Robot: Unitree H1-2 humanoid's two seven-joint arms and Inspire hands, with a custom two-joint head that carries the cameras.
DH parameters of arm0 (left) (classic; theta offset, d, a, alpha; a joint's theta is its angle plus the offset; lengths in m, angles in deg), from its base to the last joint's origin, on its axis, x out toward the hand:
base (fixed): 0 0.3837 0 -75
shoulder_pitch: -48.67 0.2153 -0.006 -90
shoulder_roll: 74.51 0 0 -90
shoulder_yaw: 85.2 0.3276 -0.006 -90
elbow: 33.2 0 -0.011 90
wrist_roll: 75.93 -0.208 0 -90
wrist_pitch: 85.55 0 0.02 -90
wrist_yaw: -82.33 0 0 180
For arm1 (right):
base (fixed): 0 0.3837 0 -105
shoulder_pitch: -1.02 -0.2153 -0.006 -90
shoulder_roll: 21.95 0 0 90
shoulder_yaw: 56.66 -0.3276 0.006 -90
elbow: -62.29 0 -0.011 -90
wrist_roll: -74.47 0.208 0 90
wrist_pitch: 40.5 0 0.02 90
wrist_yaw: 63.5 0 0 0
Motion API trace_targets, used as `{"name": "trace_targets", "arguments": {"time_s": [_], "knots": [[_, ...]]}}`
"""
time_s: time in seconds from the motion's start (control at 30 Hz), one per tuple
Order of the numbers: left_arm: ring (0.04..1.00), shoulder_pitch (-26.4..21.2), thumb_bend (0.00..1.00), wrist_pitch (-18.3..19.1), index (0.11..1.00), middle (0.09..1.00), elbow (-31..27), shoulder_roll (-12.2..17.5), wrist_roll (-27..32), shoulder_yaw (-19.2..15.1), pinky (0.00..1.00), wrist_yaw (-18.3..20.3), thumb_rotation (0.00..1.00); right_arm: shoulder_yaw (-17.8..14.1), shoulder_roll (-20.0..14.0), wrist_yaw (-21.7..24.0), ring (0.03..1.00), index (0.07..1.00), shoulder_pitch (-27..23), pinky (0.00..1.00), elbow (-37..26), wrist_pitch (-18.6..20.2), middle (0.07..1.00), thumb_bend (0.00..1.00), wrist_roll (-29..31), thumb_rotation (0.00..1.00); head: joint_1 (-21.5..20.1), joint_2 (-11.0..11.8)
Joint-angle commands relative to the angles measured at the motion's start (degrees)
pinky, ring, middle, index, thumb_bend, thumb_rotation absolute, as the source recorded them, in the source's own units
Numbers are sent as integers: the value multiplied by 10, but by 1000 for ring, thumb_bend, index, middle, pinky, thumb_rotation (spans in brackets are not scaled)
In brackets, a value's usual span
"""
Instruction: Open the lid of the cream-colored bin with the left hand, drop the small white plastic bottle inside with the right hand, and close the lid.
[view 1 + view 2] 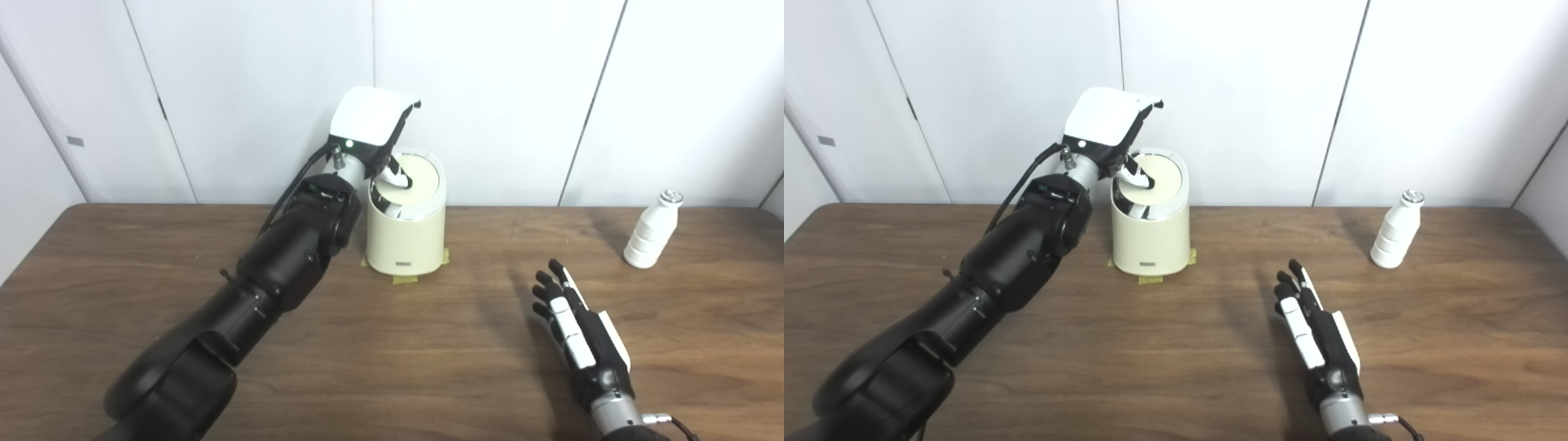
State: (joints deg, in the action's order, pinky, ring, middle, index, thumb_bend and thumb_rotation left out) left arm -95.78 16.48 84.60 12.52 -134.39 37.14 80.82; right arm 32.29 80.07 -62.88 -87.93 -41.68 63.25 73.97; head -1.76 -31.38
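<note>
The cream-colored bin [405, 228] stands near the back edge of the tabletop [392, 361], about midway along it, taped down at its base. The left hand [373, 131] is bent over its top with fingers [399, 176] pressing down on the lid [411, 177], which still lies flat and shut in its rim — so the opening step seems to be in hand, not finished. Whether those fingers grip anything or merely push, I cannot tell. The small white plastic bottle [652, 230] stands upright toward the back right corner, well apart from the bin and untouched. The right hand [579, 327] waits low over the tabletop nearer the front edge, fingers stretched out and apart, holding nothing. The next move, by my reading, calls for the lid to be held open while the right hand reaches back and rightward for the bottle. There is bare wood between hand and bottle and between bottle and bin — plenty of room, though the bottle sits fairly close to the right edge and could be knocked off.
</note>
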Motion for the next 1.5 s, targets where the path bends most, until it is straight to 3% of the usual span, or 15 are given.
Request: {"name": "trace_targets", "arguments": {"time_s": [0.0, 0.13, 0.47, 0.63, 0.7, 0.83, 1.13, 1.47], "knots": [[838, -12, 1000, -4, 878, 844, -11, 4, -5, 3, 802, 17, 101, -2, 0, 1, 919, 977, -22, 894, -18, -18, 944, 541, 5, 844, 0, -2], [843, -14, 1000, 4, 883, 851, -52, 7, 1, -9, 824, 40, 111, -3, -1, 0, 918, 977, -22, 889, -19, -15, 943, 539, 4, 846, 1, -2], [796, -11, 986, 37, 856, 819, -191, 11, 46, -88, 701, 119, 113, -4, 0, 0, 924, 977, -23, 887, -20, -12, 948, 533, 4, 851, -2, -3], [714, 17, 813, 21, 789, 756, -238, 11, 95, -143, 569, 102, 103, -5, 1, -2, 930, 966, -24, 885, -21, -10, 949, 541, 4, 854, -2, -3], [707, 29, 763, 17, 775, 746, -248, 6, 109, -161, 562, 94, 105, -6, 2, -2, 933, 961, -25, 892, -21, -10, 948, 549, 5, 852, -2, -3], [706, 69, 574, 30, 740, 735, -285, -7, 149, -196, 586, 92, 108, -9, 1, -3, 933, 953, -25, 889, -23, -8, 945, 571, 4, 841, -3, -4], [727, 201, 441, 54, 791, 774, -388, -24, 210, -231, 602, 103, 418, -17, 1, -5, 932, 948, -26, 882, -20, -14, 943, 594, 15, 816, -4, -7], [760, 322, 402, 34, 868, 817, -433, -55, 342, -292, 675, 86, 599, -33, -1, -20, 921, 952, -25, 895, -4, -65, 933, 516, 12, 725, -8, -10]]}}
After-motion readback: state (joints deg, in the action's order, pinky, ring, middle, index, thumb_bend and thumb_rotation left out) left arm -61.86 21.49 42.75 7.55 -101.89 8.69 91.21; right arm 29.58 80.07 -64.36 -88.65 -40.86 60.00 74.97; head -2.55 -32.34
